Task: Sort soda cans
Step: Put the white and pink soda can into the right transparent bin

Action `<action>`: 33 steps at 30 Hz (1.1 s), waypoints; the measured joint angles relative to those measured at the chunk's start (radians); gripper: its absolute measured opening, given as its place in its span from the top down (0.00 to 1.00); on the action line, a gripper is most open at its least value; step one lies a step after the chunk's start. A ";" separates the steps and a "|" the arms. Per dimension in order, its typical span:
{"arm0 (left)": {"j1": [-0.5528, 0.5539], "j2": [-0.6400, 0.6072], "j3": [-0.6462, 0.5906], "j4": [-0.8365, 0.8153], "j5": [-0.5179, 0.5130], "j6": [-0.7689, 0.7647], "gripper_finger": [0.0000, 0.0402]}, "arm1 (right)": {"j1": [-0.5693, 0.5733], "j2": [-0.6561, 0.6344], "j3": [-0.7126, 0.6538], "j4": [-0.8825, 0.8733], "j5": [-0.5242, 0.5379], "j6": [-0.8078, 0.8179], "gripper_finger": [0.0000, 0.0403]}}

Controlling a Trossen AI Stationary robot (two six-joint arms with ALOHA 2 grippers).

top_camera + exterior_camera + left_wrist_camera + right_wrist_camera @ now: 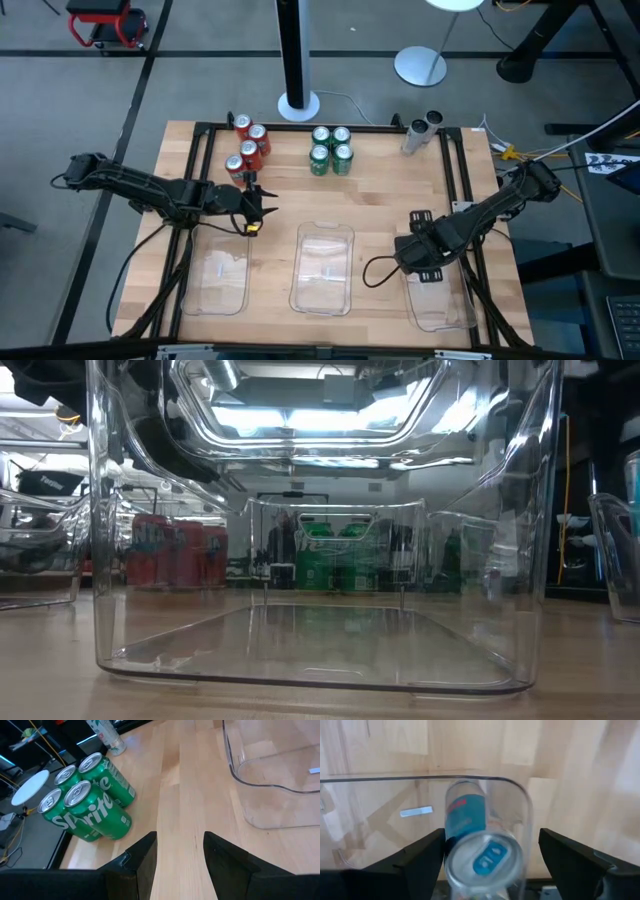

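Wooden tabletop [380, 200] fills the middle of the high view, with three clear trays along its lower edge. The right gripper [490, 852] hangs over the right tray [440, 300] at lower right, fingers spread wide on either side of a silver-blue can [470, 845] that sits down in the tray; it looks let go rather than gripped. To finish well, I'd lift straight up so neither finger clips the can. The left gripper [262, 208] waits at left centre, part open and empty. Red cans [248, 145] and green cans [331, 150] stand grouped along the upper part of the table, two more silver cans [423, 130] at upper right.
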 joint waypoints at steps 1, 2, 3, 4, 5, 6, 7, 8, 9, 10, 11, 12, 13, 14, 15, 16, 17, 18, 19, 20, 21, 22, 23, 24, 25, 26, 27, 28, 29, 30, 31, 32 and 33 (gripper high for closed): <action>0.000 0.000 0.000 0.000 0.000 0.001 0.62 | 0.000 0.000 0.018 -0.018 0.010 -0.001 0.20; 0.000 0.000 0.000 0.000 0.000 0.008 0.62 | 0.000 0.000 0.036 -0.033 0.017 -0.003 0.20; 0.000 0.000 0.000 0.000 0.000 0.012 0.62 | 0.000 0.000 0.053 -0.046 0.021 -0.003 0.20; 0.000 0.000 0.000 0.000 0.000 0.013 0.62 | 0.000 0.000 0.069 -0.062 0.026 -0.003 0.20; 0.000 0.000 0.000 0.000 0.000 0.013 0.62 | -0.002 0.000 0.087 -0.081 0.033 -0.003 0.20; 0.000 0.000 0.000 0.000 0.000 0.013 0.62 | -0.005 0.000 0.105 -0.099 0.046 -0.004 0.20; 0.000 0.000 0.000 0.000 0.000 0.013 0.62 | -0.008 0.000 0.122 -0.110 0.058 -0.003 0.20; 0.000 0.000 0.000 0.000 0.000 0.012 0.62 | -0.008 0.000 0.134 -0.115 0.074 -0.004 0.20; 0.000 0.000 0.000 0.000 0.000 0.012 0.62 | -0.008 0.000 0.145 -0.118 0.090 -0.006 0.20; 0.000 0.000 0.000 0.000 0.000 0.012 0.62 | -0.008 0.000 0.155 -0.118 0.106 -0.008 0.20; 0.000 0.000 0.000 0.000 0.000 0.012 0.62 | -0.008 0.000 0.164 -0.116 0.118 -0.011 0.20; 0.000 0.000 0.000 0.000 0.000 0.012 0.62 | -0.007 0.000 0.169 -0.112 0.126 -0.011 0.20; 0.000 0.000 0.000 0.000 0.000 0.012 0.62 | -0.007 -0.001 0.170 -0.105 0.128 -0.011 0.20; 0.000 0.000 0.000 0.000 0.000 0.012 0.62 | -0.006 0.000 0.169 -0.099 0.127 -0.011 0.20; 0.000 0.000 0.000 0.000 0.000 0.012 0.62 | -0.006 0.000 0.169 -0.096 0.127 -0.010 0.20; 0.000 0.000 0.000 0.000 0.000 0.011 0.62 | -0.006 0.000 0.169 -0.095 0.134 -0.006 0.20; 0.000 0.000 0.000 0.000 0.000 0.011 0.62 | -0.009 0.000 0.169 -0.096 0.155 -0.004 0.20; 0.000 0.000 0.000 0.000 0.000 0.011 0.62 | -0.020 0.000 0.169 -0.096 0.180 -0.004 0.20; 0.000 0.000 0.000 0.000 0.000 0.011 0.62 | -0.033 0.000 0.169 -0.095 0.199 -0.005 0.20; 0.000 0.000 0.000 0.000 0.000 0.011 0.62 | -0.046 0.000 0.169 -0.097 0.226 -0.009 0.20; 0.000 0.000 0.000 0.000 0.000 0.011 0.62 | -0.061 0.000 0.169 -0.104 0.258 -0.027 0.20; 0.000 0.000 0.000 0.000 0.000 0.011 0.62 | -0.077 0.000 0.169 -0.112 0.288 -0.048 0.20; 0.000 0.000 0.000 0.000 0.000 0.010 0.62 | -0.098 0.000 0.169 -0.118 0.314 -0.074 0.20; 0.000 0.000 0.000 0.000 0.000 0.010 0.62 | -0.121 0.000 0.169 -0.118 0.330 -0.103 0.20; 0.000 0.000 0.000 0.000 0.000 0.010 0.62 | -0.145 0.000 0.169 -0.118 0.342 -0.135 0.20; 0.000 0.000 0.000 0.000 0.000 0.011 0.62 | -0.172 0.000 0.169 -0.118 0.347 -0.175 0.20; 0.000 0.000 0.000 0.000 0.000 0.011 0.62 | -0.201 0.000 0.169 -0.118 0.353 -0.223 0.20; 0.000 0.000 0.000 0.000 0.000 0.011 0.62 | -0.231 0.000 0.169 -0.118 0.358 -0.265 0.20; 0.000 0.000 0.000 0.000 0.000 0.011 0.62 | -0.264 0.000 0.169 -0.117 0.362 -0.308 0.20; 0.000 0.000 0.000 0.000 0.000 0.011 0.62 | -0.298 0.000 0.169 -0.115 0.362 -0.350 0.20; 0.000 0.000 0.000 0.000 0.000 0.011 0.62 | -0.333 0.000 0.169 -0.114 0.363 -0.395 0.20; 0.000 0.000 0.000 0.000 0.000 0.011 0.62 | -0.367 0.000 0.169 -0.113 0.362 -0.438 0.20; 0.000 0.000 0.000 0.000 0.000 0.012 0.62 | -0.404 0.000 0.169 -0.113 0.363 -0.483 0.20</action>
